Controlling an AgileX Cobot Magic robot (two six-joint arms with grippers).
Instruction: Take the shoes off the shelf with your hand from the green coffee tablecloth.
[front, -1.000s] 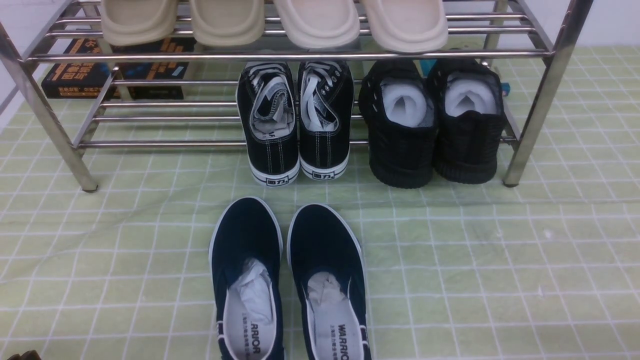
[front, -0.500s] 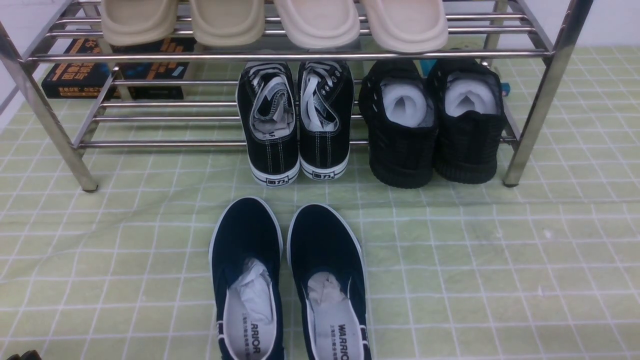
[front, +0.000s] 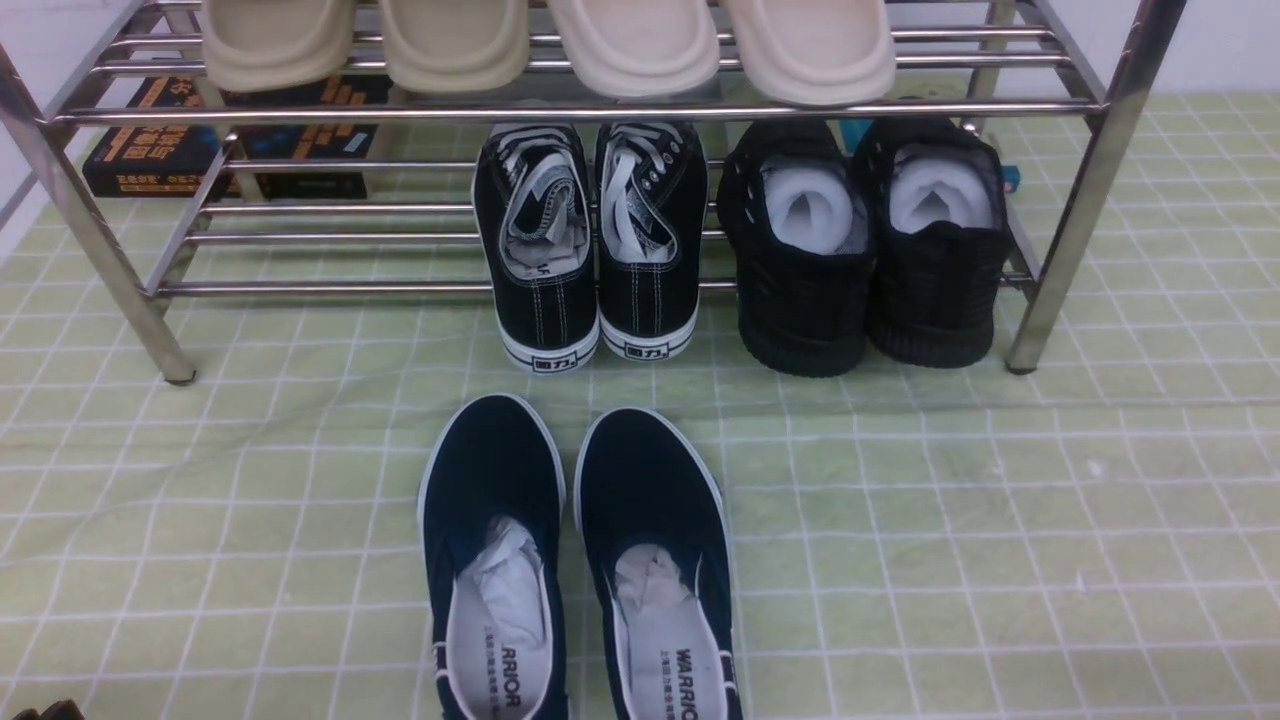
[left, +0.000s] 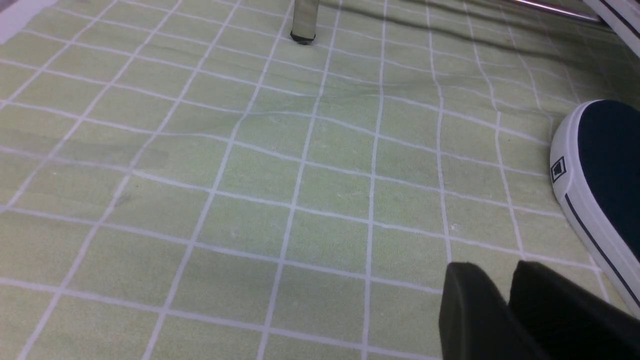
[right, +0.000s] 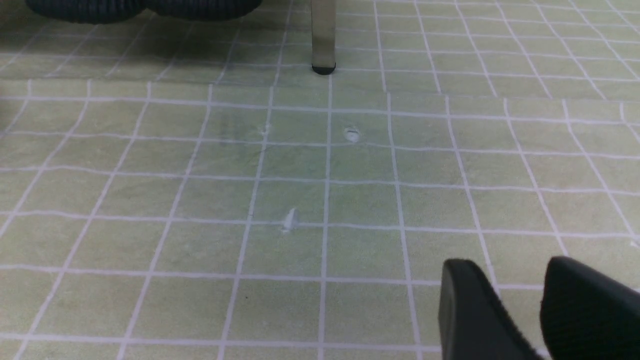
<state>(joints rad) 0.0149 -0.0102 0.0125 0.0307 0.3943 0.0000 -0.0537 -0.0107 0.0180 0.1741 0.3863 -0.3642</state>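
Observation:
The navy slip-on shoes stand side by side on the green coffee tablecloth (front: 950, 520) in front of the shelf (front: 580, 108), left shoe (front: 490, 540) and right shoe (front: 650, 540), toes pointing at the rack. The left wrist view shows one white-soled toe (left: 605, 165) close beside my left gripper (left: 500, 267). That gripper's black fingers stand a little apart, with only cloth showing between them. My right gripper (right: 512, 264) hovers over bare cloth, open wider and empty, short of a shelf leg (right: 323, 35).
Black lace-up sneakers (front: 590, 240) and black knit shoes (front: 865, 250) sit on the lower tier with their heels over its front edge. Beige slippers (front: 550, 45) fill the upper tier. Dark books (front: 230, 140) lie behind the rack at the left. Another shelf leg (left: 305, 20) stands ahead of the left gripper.

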